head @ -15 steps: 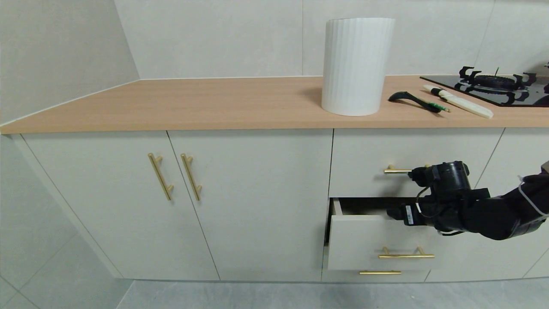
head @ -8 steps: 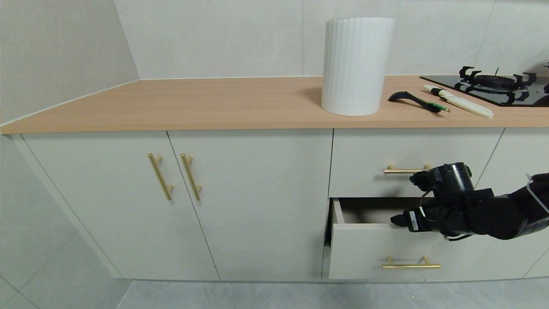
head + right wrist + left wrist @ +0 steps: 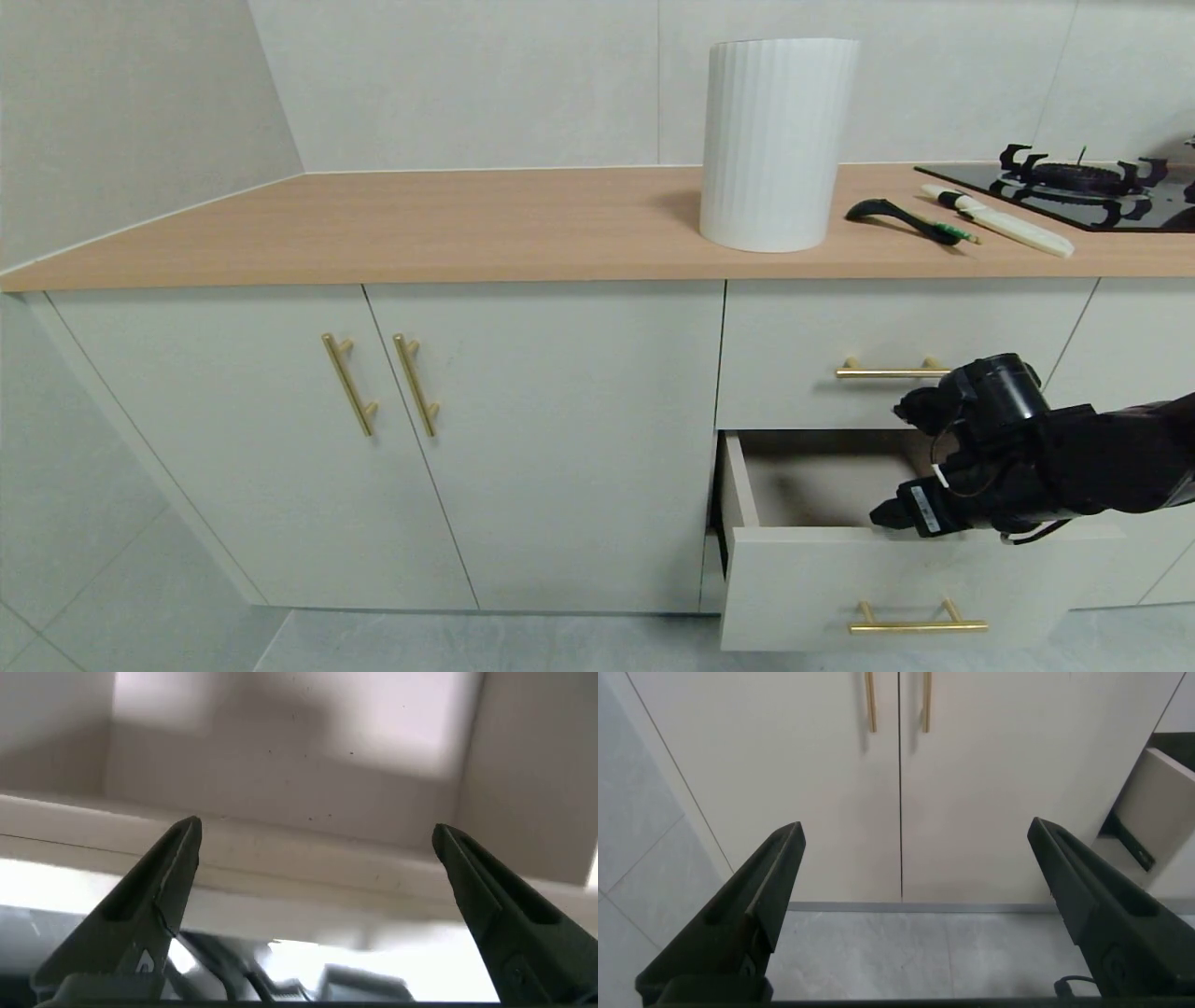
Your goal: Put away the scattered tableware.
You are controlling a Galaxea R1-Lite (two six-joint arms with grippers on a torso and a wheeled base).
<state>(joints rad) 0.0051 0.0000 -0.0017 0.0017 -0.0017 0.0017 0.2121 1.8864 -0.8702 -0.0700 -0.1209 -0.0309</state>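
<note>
My right gripper (image 3: 885, 513) hangs wide open at the top edge of the open drawer (image 3: 822, 579), my left gripper (image 3: 915, 840) is wide open too, and the black spoon (image 3: 892, 215) and white knife (image 3: 1008, 227) wait at the right end of the counter (image 3: 467, 224), so I guess the drawer is ready for them.

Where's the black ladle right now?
Head view: the black ladle lies on the countertop, right side, between the white ribbed container and the cream utensil.
</note>
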